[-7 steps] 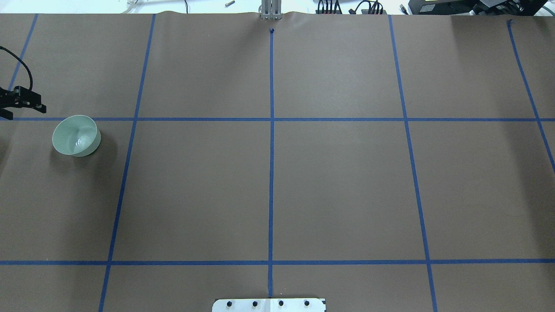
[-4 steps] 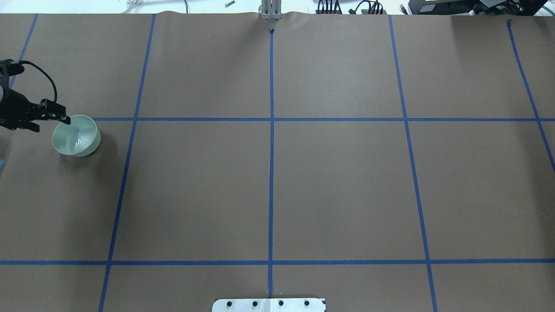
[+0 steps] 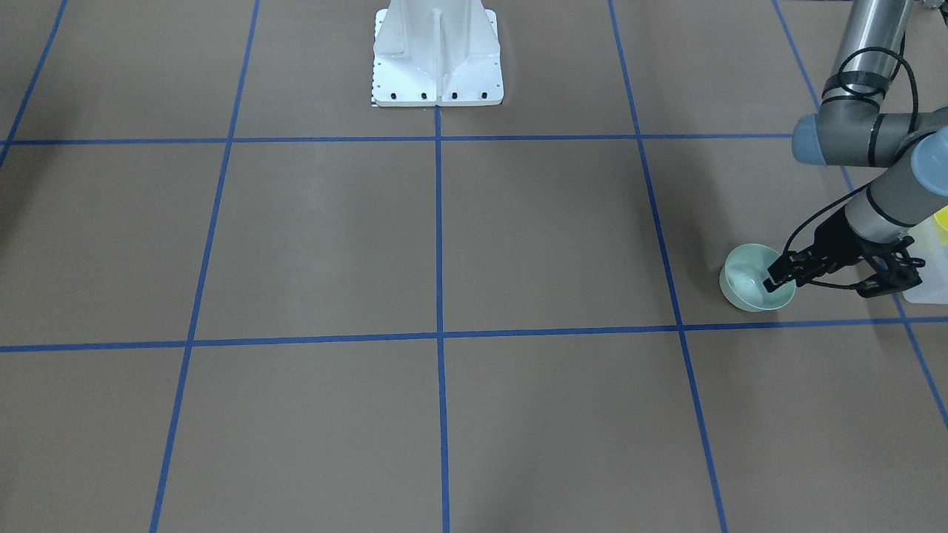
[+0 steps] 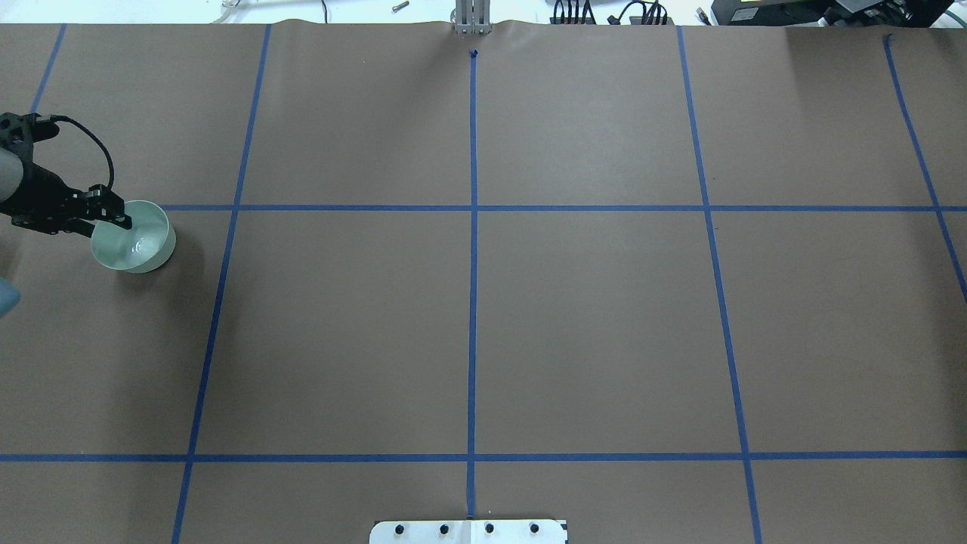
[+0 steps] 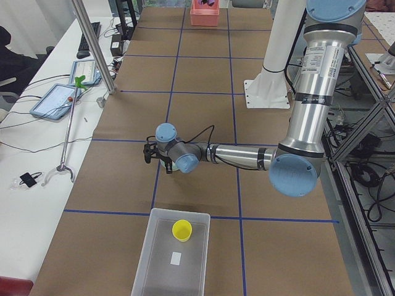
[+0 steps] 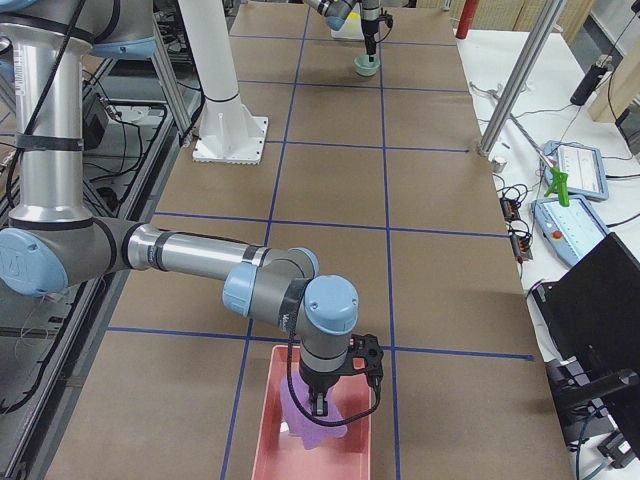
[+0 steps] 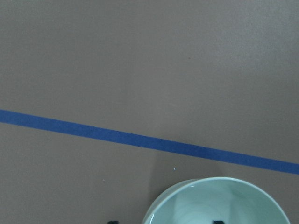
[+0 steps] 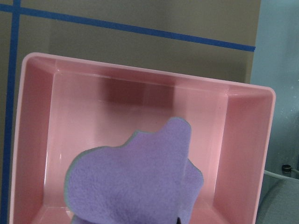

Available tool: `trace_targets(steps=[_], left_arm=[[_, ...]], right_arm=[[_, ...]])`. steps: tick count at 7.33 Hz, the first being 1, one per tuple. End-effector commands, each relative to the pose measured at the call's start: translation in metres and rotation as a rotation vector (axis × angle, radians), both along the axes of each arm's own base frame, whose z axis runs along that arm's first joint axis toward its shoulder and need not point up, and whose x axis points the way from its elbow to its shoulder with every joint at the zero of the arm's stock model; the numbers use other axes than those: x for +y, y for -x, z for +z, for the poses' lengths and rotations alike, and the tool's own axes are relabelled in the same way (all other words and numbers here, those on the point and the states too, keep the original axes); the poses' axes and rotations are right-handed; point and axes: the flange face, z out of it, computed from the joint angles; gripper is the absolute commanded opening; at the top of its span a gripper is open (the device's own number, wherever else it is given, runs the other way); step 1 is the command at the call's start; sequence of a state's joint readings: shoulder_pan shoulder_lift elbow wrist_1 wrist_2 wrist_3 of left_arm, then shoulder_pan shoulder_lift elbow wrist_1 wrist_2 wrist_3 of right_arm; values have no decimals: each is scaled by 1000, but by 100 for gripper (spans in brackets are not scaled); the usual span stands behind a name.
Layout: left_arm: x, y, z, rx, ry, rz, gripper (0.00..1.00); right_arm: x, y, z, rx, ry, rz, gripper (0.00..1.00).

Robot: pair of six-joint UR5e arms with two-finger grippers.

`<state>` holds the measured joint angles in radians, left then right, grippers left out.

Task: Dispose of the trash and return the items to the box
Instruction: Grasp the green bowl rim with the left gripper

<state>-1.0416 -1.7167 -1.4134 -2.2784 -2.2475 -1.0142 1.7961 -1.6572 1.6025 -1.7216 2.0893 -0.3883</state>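
The pale mint-green bowl [image 4: 140, 245] stands upright at the table's left side, also in the front view [image 3: 748, 292] and the left wrist view [image 7: 219, 205]. My left gripper [image 4: 121, 221] [image 3: 776, 277] is open at the bowl's rim. One fingertip is inside the bowl and one is outside it. The yellow cup [image 5: 182, 230] stands in the translucent box [image 5: 162, 259] beside the bowl. My right gripper [image 6: 318, 405] hangs over a pink bin [image 8: 140, 74] with a purple cloth [image 8: 135, 177] under it. The cloth hangs from its fingers, which are shut on it.
Brown paper with blue tape lines covers the table [image 4: 589, 325]. The robot's white base plate [image 3: 437, 66] stands at mid-table on the robot's side. The box's corner shows at the front view's right edge [image 3: 929, 285].
My left gripper has moved right from beside the bowl to its rim, and one finger now reaches inside the bowl. The bowl has not moved.
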Motion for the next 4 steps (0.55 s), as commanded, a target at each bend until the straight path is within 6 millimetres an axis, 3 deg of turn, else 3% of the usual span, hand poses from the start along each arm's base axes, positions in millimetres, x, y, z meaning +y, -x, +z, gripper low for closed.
trace_targets(steps=[1,2,3,4], left_arm=[[2,-7,-7,3,-14,7,11],[2,-4,-11,6,-18,4,0],[8,-1,-15,10,-12,4,0],[9,1,-24,28,1,18,0]], right_arm=[[5,1,12,-3,25,0,0],[5,1,18,-5,37,-2,0],[4,1,20,-1,45,2,0],[-2,-3,16,26,42,2,33]])
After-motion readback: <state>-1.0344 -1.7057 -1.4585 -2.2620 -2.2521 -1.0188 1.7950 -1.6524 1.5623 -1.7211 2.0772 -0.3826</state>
